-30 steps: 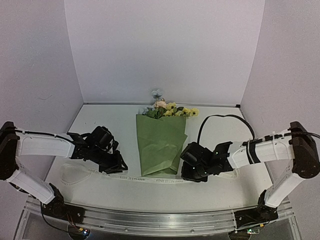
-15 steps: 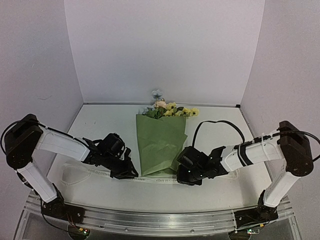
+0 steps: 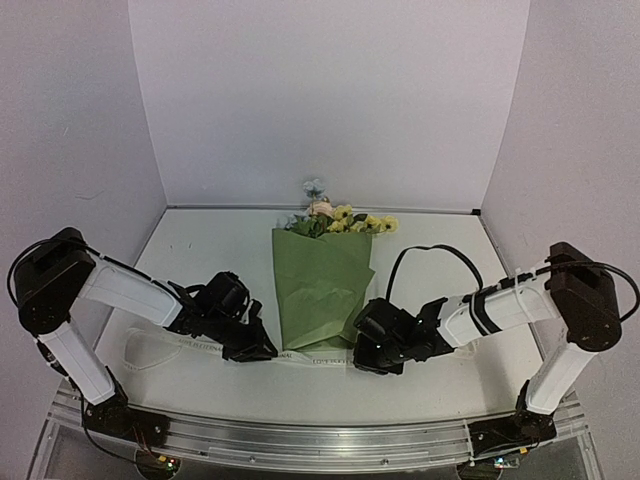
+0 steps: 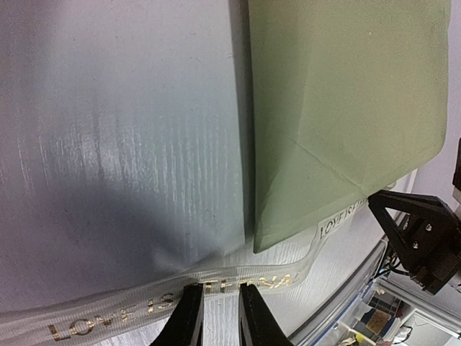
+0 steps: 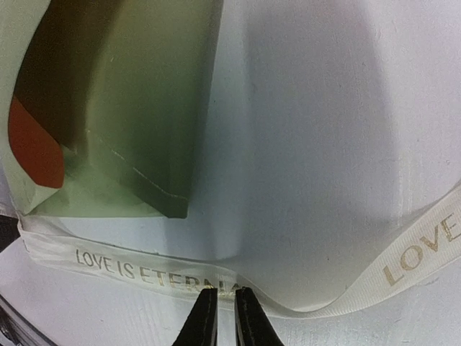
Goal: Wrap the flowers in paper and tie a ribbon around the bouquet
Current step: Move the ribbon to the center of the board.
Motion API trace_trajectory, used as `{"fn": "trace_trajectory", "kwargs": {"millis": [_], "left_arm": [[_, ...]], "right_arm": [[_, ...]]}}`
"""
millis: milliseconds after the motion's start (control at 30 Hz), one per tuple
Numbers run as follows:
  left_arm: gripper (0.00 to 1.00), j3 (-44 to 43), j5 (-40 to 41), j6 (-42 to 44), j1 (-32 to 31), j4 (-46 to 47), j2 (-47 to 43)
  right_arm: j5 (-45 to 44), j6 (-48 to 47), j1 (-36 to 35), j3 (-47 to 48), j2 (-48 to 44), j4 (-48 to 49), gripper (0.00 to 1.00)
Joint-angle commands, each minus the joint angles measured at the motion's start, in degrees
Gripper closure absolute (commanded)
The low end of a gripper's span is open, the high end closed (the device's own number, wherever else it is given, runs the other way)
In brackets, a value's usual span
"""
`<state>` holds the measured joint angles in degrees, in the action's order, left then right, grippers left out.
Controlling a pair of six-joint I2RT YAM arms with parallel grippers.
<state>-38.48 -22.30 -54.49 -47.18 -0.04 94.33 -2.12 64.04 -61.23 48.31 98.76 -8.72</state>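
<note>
White tabletop (image 3: 200, 250) — wrapped bouquet (image 3: 320, 285) centre, ribbon (image 4: 101, 324) by its base. Left claw (image 4: 218, 290), right claw (image 5: 222, 294) each at ribbon. Tying step — next: lift ends, cross over paper (image 4: 346, 108).

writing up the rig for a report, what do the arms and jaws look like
The left arm and right arm match: white tube-shaped links, black joints, black wrist ends. The right one has a dark band on its forearm and a black cable looping off it. Jaws are thin, black.
</note>
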Motion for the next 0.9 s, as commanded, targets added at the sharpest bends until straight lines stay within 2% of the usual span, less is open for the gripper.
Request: {"fn": "trace_trajectory", "kwargs": {"millis": [0, 333, 867], "left_arm": [[0.83, 1.2, 2.4, -1.3, 1.2, -2.7, 2.9], [0.85, 2.3, 6.4, -0.7, 2.5, -9.2, 0.3], [0.87, 6.6, 6.5, -4.9, 1.4, -9.6, -3.7]], "right_arm": [[-1.5, 1.3, 1.8, -2.0, 1.1, -1.2, 0.89], [-2.1, 1.2, 3.6, -1.4, 2.3, -1.2, 0.9], [-0.9, 1.7, 2.4, -3.8, 0.2, -2.3, 0.92]]}}
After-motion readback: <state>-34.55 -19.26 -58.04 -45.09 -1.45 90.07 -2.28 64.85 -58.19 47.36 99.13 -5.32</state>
